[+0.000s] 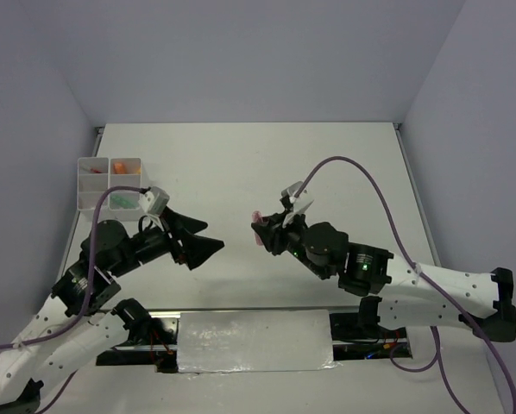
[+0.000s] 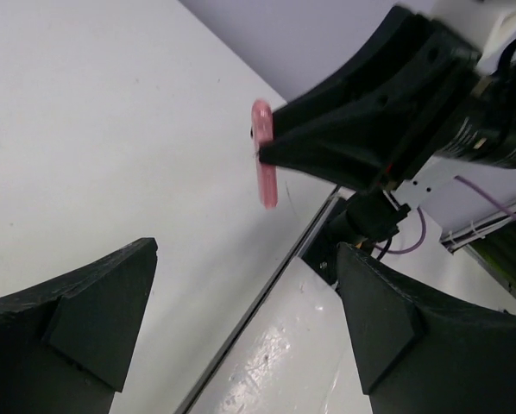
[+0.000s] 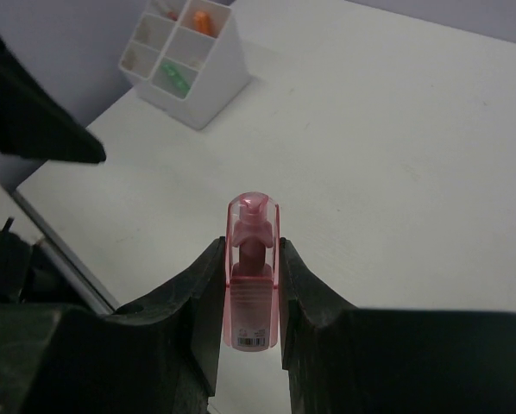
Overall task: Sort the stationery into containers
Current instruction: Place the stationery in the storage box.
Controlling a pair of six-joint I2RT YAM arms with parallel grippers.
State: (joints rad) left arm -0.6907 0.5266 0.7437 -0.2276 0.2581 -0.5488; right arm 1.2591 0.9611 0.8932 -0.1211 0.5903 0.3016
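- In the top view, the left tool (image 1: 213, 235) is at about 8 o'clock on the desk (image 1: 241, 155). Its jaws are spread wide and released, with nothing between them.
- The left wrist view agrees: the 2 dark fingers (image 2: 85, 319) stand far apart, and the desk (image 2: 111, 129), its front edge and the foil sheet show in the gap.
- The right tool (image 1: 262, 228) is near the middle of the desk, a little toward 5 o'clock. It is clenched on a pink marker (image 1: 256, 215).
- In the right wrist view, the marker (image 3: 253, 224) sits upright in the frame, and both fingers of the right tool (image 3: 252, 257) press its sides. Its clear pink cap points to 12 o'clock, past the fingertips. A small barcode label sits at its near end.
- The marker is held above the desk and does not touch it.
- The 2 tools face each other with their tips apart. The left tool lies at 9 o'clock from the right tool.
- From the left wrist, the marker (image 2: 264, 164) juts from the tip of the right tool (image 2: 280, 145) at about 12 o'clock in that frame.
- The box (image 1: 94, 159) stands at the desk's 10 o'clock corner, well apart from the marker. It has 6 cells.
- An orange item (image 1: 120, 164) lies in the far-right cell and a green item (image 1: 120, 200) in the near-right cell.
- 2 of the left cells hold pale bits that we cannot make out.
- In the right wrist view, the box (image 3: 219, 82) is at 11 o'clock.
- A foil sheet (image 1: 254, 341) lies at the desk's 6 o'clock edge.
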